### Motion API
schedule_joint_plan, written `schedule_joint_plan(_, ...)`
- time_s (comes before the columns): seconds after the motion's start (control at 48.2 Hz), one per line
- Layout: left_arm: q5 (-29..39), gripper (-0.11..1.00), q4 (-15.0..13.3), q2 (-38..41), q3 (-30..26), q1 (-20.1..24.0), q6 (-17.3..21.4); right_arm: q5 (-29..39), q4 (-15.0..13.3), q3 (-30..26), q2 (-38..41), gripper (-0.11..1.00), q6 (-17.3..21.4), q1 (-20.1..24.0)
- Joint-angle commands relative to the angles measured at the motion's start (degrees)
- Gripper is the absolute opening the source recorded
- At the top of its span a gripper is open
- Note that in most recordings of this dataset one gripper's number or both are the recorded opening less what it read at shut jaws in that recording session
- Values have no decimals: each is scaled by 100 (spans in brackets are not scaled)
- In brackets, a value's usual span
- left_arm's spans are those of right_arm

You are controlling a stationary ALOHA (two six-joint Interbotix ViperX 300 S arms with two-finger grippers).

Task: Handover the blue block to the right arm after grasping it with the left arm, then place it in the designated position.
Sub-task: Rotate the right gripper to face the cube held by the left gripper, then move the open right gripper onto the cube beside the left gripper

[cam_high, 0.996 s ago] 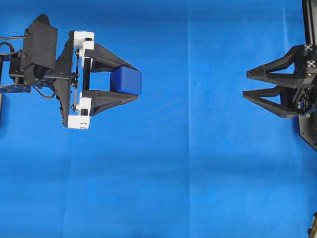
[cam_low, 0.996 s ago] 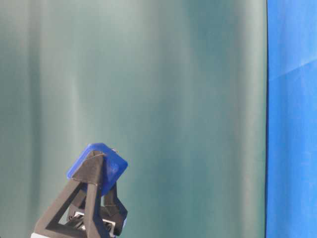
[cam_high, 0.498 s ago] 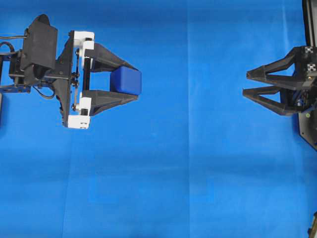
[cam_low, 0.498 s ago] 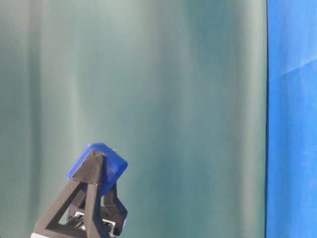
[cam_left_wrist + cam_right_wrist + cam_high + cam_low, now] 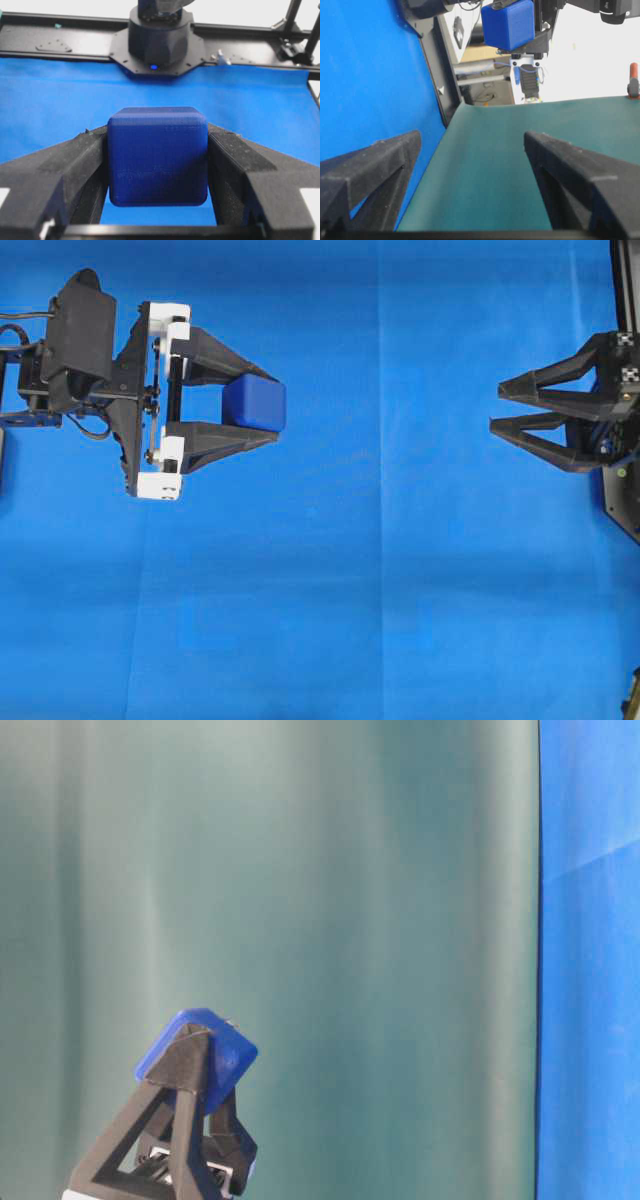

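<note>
Two black fingers [image 5: 370,165] of the right gripper [image 5: 472,142] fill the lower corners of the frame, spread far apart with nothing between them. Behind them a dark green sheet [image 5: 490,165] spans the lower middle, and bright blue cloth [image 5: 365,75] covers the left side. At the top centre the blue block [image 5: 509,22] sits clamped in the left gripper [image 5: 520,31], whose black fingers flank it. A red object [image 5: 633,80] shows at the right edge.

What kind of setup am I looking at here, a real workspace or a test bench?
Most likely a lab test bench. A plain blue cloth covers the table, a green backdrop hangs behind, and the only prop is a blue block clamped in the left end effector, facing the open right end effector.
</note>
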Motion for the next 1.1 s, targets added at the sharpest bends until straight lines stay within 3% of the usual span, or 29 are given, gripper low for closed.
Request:
schedule_joint_plan(0.0,-62,49,-9,-105,-79,-9,-9,-18,0,-158,35,93,9,-9)
schedule_joint_plan(0.623,-62,49,-9,-105,-79,-9,-9,-62,-9,-325,272,93,9,-26)
schedule_joint_plan(1.079,-44,49,-9,-105,-79,-26,-18,-580,-26,-1591,2197,93,9,-114)
